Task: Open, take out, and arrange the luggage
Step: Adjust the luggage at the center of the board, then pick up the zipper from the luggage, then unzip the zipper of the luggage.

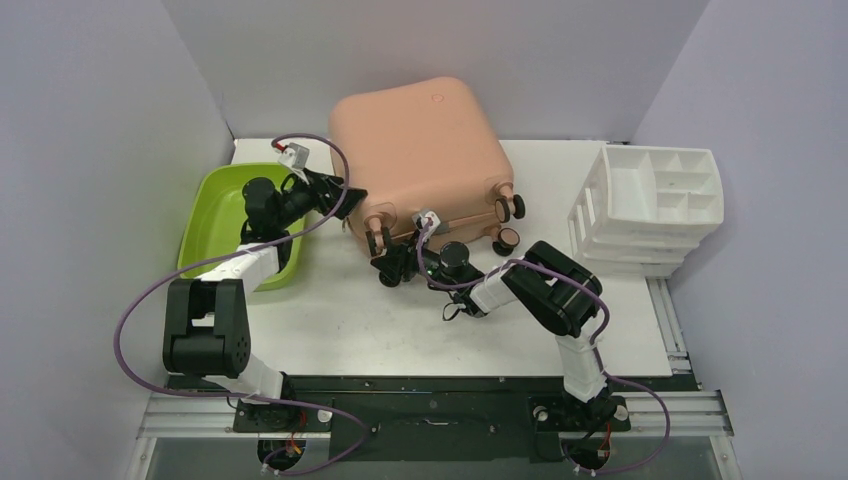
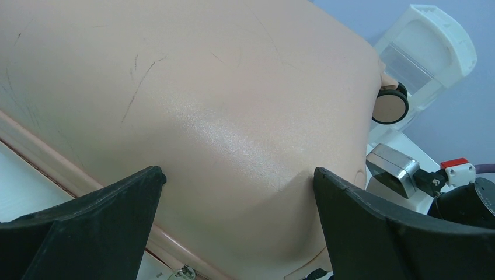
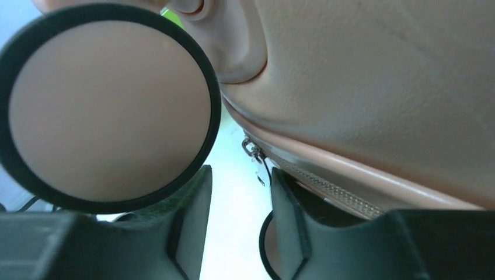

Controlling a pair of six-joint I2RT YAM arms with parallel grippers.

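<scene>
1. Suitcase [image 1: 425, 150], salmon pink and hard-shelled, lies shell up at the far middle of the table [image 1: 400, 330], with its wheels on the side facing the two arms.
2. Left pincer [image 2: 238, 174] stands wide open at the suitcase's left near corner. One black finger [image 2: 87, 227] is on each side, and the smooth pink shell fills the space ahead of and between them.
3. Whether those fingers touch the shell cannot be told.
4. Beyond the left pincer, to its right, a black-rimmed wheel [image 2: 390, 107] sticks out from the shell's far corner.
5. Right pincer [image 3: 240, 174] sits at the suitcase's near edge, its jaws only narrowly apart. Nothing is held between them, and bare white table shows through the gap.
6. Just ahead of the right pincer's tips a small metal zipper pull [image 3: 253, 149] hangs from the zipper line [image 3: 333, 189], which runs off to the right under the shell.
7. Up and to the left of the right pincer, very close, is another wheel [image 3: 108, 105] with a pink face and black rim.
8. Behind the left pincer lies a lime-green tub [image 1: 225, 215], and far to the right of the right pincer stands a white organizer [image 1: 655, 200].
</scene>
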